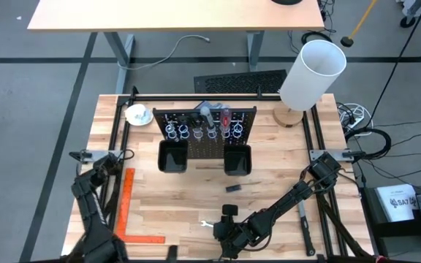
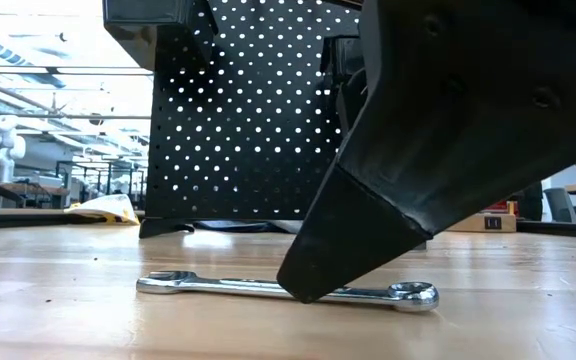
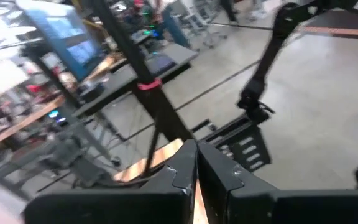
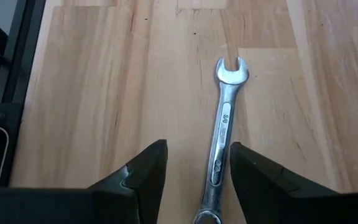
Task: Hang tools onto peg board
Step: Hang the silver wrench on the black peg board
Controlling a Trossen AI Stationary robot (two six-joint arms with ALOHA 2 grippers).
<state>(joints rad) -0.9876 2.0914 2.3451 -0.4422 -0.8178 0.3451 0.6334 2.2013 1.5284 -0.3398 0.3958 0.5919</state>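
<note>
A silver wrench lies flat on the wooden table near its front edge, also seen in the high view and the low view. My right gripper slants down over it, open. One finger stands on each side of the wrench's shank near its ring end. In the low view one fingertip hides the shank's middle. The peg board stands upright at the far middle, with tools hanging in its wire rings. My left gripper is shut on nothing, raised at the table's left and facing the room.
Two black bins hang on the board's front. An orange square ruler lies at the left, a small black piece mid-table and a long dark tool at the right. A white cylinder stands far right.
</note>
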